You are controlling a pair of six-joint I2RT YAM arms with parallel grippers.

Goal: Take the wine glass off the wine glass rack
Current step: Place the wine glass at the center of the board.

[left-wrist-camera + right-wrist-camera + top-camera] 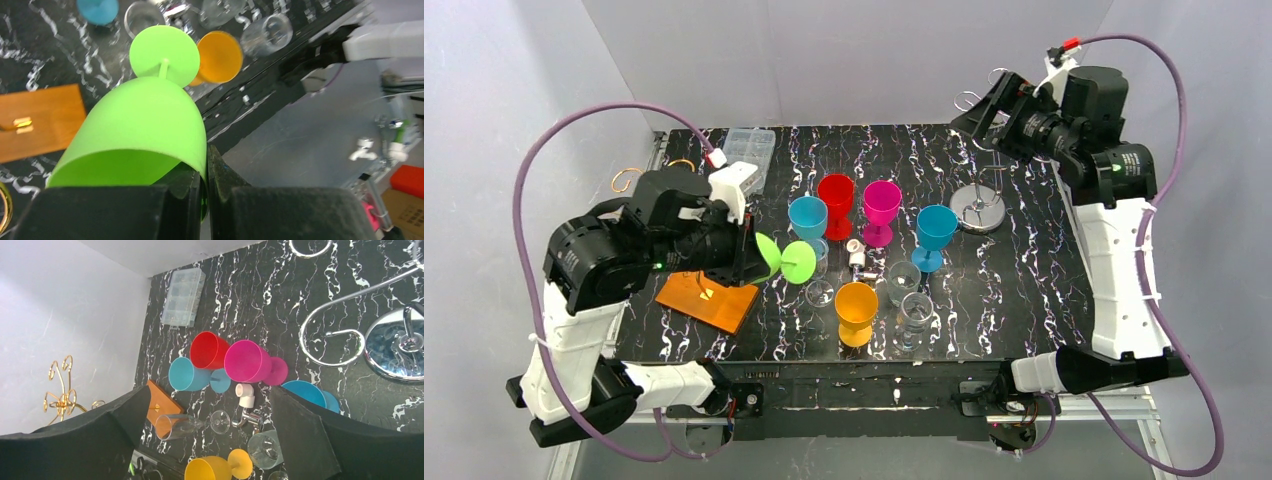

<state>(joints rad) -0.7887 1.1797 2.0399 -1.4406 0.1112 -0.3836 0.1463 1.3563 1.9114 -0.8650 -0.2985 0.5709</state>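
My left gripper is shut on the rim of a green wine glass, one finger inside the bowl and one outside. It holds the glass tilted on its side above the table, foot pointing right. In the left wrist view the gripper pinches the bowl's wall, and the glass fills the middle. A wooden rack base with a gold stem lies just below the left gripper; gold wire hooks show behind the arm. My right gripper is open and empty, high above a silver rack; it also shows in the right wrist view.
Red, pink, two blue and an orange glass stand mid-table. Clear tumblers, a small white and chrome fitting and a clear plastic box are also there.
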